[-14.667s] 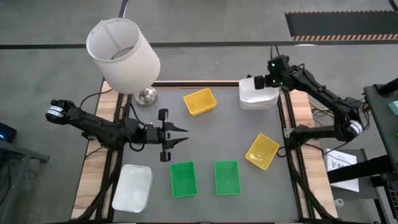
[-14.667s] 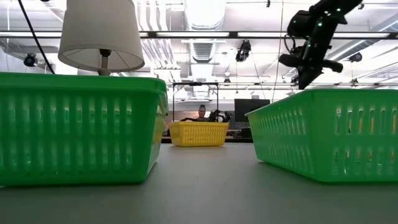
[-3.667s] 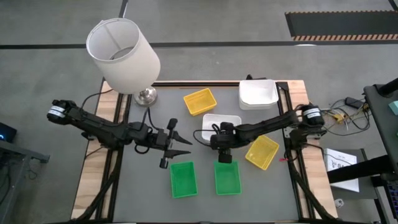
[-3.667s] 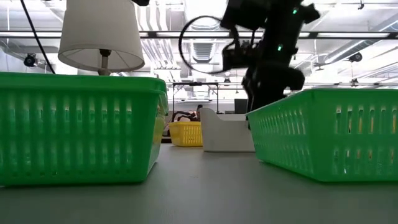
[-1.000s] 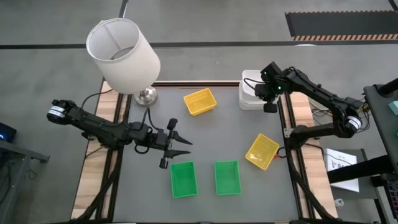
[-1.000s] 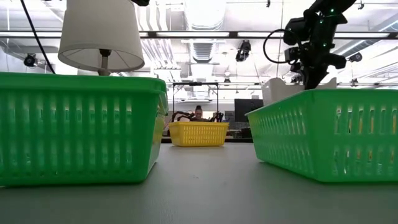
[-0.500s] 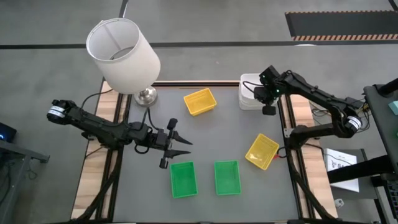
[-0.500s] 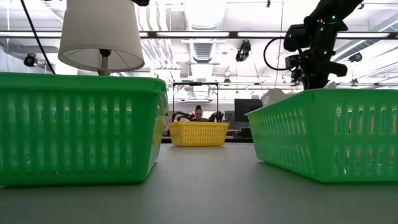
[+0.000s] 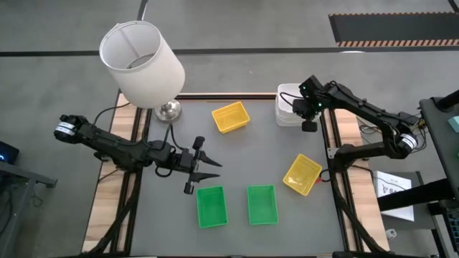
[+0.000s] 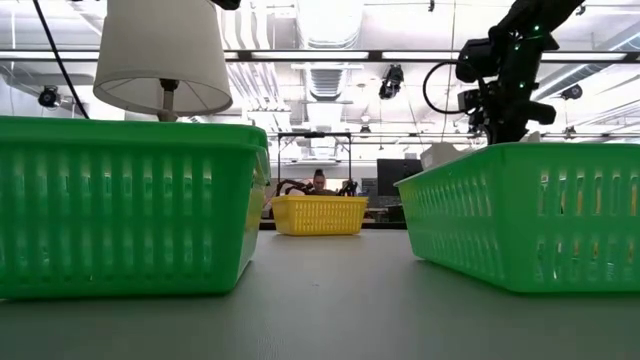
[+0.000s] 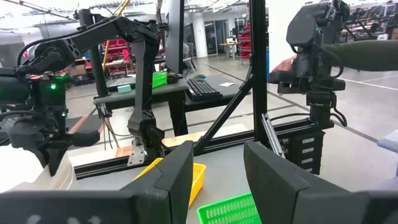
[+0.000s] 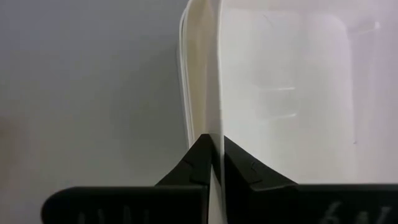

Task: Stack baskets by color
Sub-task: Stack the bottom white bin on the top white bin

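Note:
A stack of white baskets stands at the table's far right corner, and my right gripper is over it, shut on the top basket. In the low view only a white corner shows behind a green basket. Two yellow baskets and two green ones rest flat on the table, apart from each other. My left gripper hangs open above the table's left middle, its fingers level, touching nothing. My right gripper pinches a side wall of the top white basket at its rim, one finger inside the basket and one outside. The fingers come from above, slanting steeply down. The basket sits nested in the white stack, whose rims show just outside the held wall.
A lamp with a white shade stands on its metal base at the far left. Bare grey table lies between the yellow baskets and in front of my left gripper. Wooden side rails border the table.
The white basket in my right gripper has come down from a tilted, raised position to sit low on the white stack; in the low view much less of it shows above the green basket. My right gripper has stayed shut on it.

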`<state>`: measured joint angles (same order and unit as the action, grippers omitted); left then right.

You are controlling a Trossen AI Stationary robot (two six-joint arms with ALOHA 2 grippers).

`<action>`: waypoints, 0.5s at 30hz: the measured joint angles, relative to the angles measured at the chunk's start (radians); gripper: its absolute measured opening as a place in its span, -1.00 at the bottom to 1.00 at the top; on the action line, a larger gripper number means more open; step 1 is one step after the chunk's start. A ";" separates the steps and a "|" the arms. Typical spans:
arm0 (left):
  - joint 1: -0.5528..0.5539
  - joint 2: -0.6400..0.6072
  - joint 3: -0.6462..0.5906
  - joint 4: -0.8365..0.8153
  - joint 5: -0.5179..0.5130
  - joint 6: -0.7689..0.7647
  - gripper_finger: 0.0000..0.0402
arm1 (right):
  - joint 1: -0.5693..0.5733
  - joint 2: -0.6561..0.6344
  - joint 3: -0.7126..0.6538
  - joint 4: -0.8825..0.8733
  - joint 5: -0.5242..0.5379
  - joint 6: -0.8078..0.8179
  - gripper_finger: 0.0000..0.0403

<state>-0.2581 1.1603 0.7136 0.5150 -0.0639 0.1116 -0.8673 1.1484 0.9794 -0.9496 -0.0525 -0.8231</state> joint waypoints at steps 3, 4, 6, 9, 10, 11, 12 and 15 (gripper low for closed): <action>0.000 0.000 0.000 0.000 0.000 0.000 -0.37 | 0.000 0.000 0.000 0.009 0.012 -0.010 -0.95; 0.000 0.000 0.000 0.000 0.000 0.000 -0.37 | 0.000 0.000 0.000 0.008 0.012 -0.016 -0.95; 0.000 0.000 0.000 0.000 0.000 0.000 -0.37 | 0.000 0.000 -0.001 0.016 0.012 -0.018 -0.95; 0.000 0.000 0.000 0.000 0.000 0.000 -0.37 | 0.000 0.000 -0.007 0.027 0.011 -0.007 -0.95; 0.000 0.000 0.000 0.000 0.000 0.000 -0.37 | 0.000 0.000 -0.010 0.030 0.011 -0.002 -0.95; 0.000 0.000 0.000 0.000 0.000 0.000 -0.37 | 0.000 0.000 -0.016 0.036 0.010 0.002 -0.95; 0.000 0.000 0.000 0.000 0.000 0.000 -0.37 | 0.000 0.000 -0.021 0.042 0.010 0.009 -0.95; 0.000 0.000 0.000 0.001 0.000 0.000 -0.37 | 0.000 0.000 -0.039 0.054 0.011 0.011 -0.92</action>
<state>-0.2581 1.1603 0.7136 0.5156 -0.0639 0.1116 -0.8677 1.1484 0.9402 -0.8957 -0.0418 -0.8116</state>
